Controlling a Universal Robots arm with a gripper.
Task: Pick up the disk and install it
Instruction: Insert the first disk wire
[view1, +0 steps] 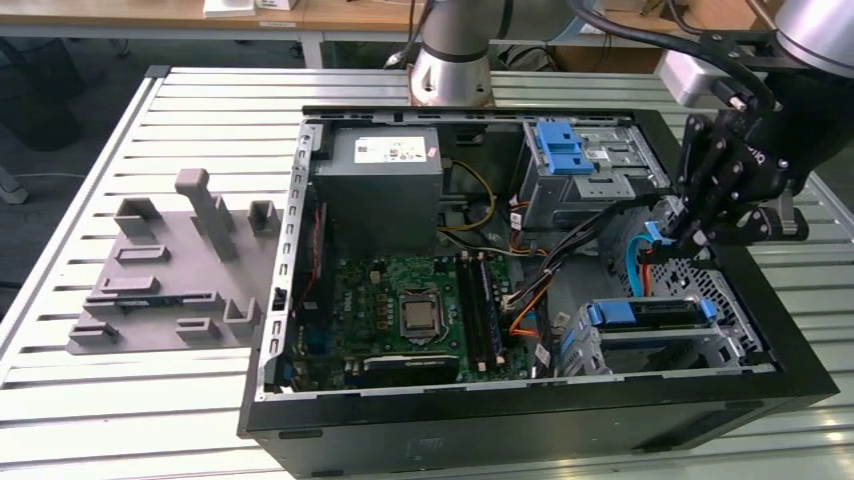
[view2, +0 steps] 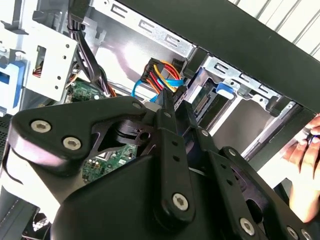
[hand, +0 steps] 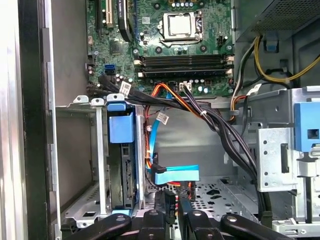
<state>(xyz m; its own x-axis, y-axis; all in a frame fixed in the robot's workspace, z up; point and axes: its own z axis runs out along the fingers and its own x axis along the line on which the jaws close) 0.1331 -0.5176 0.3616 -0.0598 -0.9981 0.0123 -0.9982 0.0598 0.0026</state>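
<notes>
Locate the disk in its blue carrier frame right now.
In the exterior view, the disk sits in the metal drive cage inside the open computer case, on the exterior view's right, below the gripper.

You have the open computer case (view1: 534, 400) lying on the slatted table (view1: 80, 400), with the moulded holder block (view1: 167, 275) just beside it toward the exterior view's left. Inside, the motherboard (view1: 400, 310) sits near the case's middle with the power supply (view1: 380, 175) behind it — the far drive cage (view1: 587, 165) stands to that unit's right. The disk (view1: 650, 313) sits in the near drive cage (view1: 667, 345) at the case's right, and the gripper (view1: 694, 235) hangs between the two cages — over the cables (view1: 574, 250).
</notes>
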